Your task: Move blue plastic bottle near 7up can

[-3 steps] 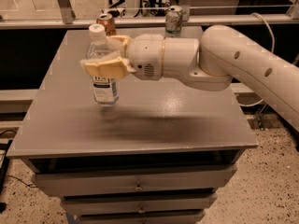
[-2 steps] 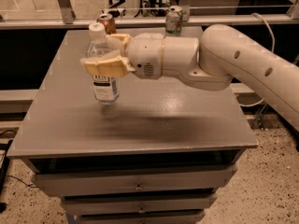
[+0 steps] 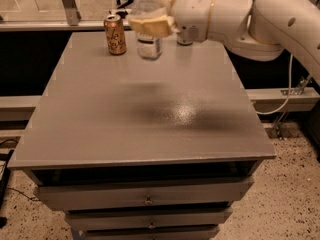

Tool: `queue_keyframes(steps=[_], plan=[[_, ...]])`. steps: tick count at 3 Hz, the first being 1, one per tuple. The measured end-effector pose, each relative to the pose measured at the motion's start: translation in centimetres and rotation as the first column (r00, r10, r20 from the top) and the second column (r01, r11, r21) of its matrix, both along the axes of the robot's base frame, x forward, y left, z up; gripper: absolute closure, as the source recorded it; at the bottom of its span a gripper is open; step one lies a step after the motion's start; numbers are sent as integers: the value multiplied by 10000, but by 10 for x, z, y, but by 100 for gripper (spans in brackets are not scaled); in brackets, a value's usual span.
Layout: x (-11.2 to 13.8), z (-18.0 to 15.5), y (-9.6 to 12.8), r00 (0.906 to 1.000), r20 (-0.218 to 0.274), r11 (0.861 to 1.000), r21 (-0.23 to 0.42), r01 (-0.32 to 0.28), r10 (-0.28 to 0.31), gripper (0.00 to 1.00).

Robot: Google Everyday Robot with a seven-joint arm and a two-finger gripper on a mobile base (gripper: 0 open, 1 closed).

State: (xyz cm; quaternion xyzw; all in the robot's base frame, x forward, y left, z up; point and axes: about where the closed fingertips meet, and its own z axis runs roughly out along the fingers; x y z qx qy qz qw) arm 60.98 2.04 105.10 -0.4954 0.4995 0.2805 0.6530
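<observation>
Upper centre of frame: the robot's cream-fingered gripper (image 3: pixel 150 25) is clasping the clear plastic bottle (image 3: pixel 149 48) at the grey table's (image 3: pixel 100 134) far edge; a careless swing risks toppling 1 orange-gold can (image 3: pixel 115 34) just beside it.

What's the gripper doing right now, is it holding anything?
Gripper: closed on the bottle, holding it upright over the back of the table, just right of the orange can.
</observation>
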Motion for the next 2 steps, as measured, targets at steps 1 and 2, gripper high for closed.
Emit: queue_keyframes(steps=[1,2], plan=[[37,33,-49,9915,968,9962,91,861,-866,100],[76,57,-114,9675,1532,9794,510,1956,-2012,100]])
